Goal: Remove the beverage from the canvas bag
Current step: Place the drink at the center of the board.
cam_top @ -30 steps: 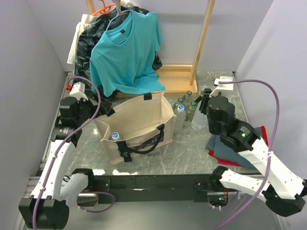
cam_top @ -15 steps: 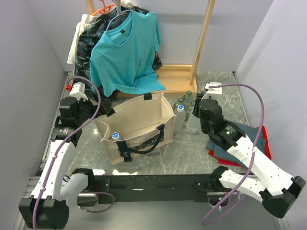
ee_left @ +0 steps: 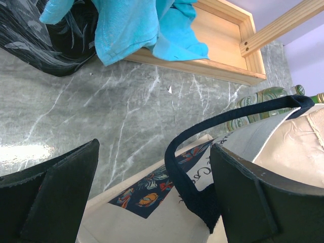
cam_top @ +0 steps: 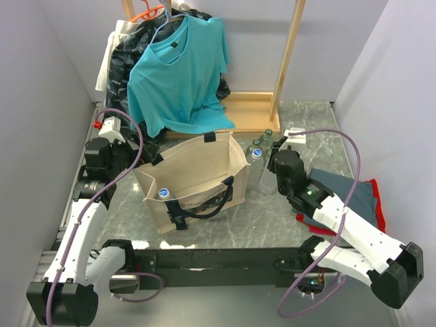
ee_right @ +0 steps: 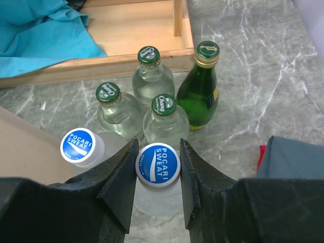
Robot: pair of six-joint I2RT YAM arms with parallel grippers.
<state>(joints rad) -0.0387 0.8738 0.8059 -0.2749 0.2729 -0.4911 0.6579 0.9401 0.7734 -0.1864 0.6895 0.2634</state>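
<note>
Step in hand, by judgement: setting an extracted beverage down among the stock beside the bag. Right claw (ee_right: 158,150): closed on the neck of the blue-capped bottle (ee_right: 157,164), a finger tight against each side of the Pocari Sweat cap. This bottle is outside the canvas bag (cam_top: 204,163), upright, just off the bag's right side. Whether its base rests on the bench (ee_right: 263,91) cannot be told. To do the step well: lower until the base sits flat, part the fingers only enough to free the cap, then rise straight up. The nearest Chang bottle (ee_right: 164,117) is very close behind, and a second Pocari bottle (ee_right: 78,147) is just to the left, so a wide opening or a sideways exit risks toppling one. Left claw (ee_left: 154,148): open wide, fingers astride the bag's black strap handle (ee_left: 177,152) at the left rim, gripping nothing. Canvas bag contents: one bagged bottle (cam_top: 163,193), white with a blue cap, upright in the near-left corner; nothing else visible inside. Bench stock right of the bag: three clear green-capped Chang bottles, one dark green bottle (ee_right: 202,86) with a gold cap, and the two Pocari bottles. Wooden rack base (ee_right: 126,30): holds only the hem of a teal shirt (ee_right: 40,30).
</note>
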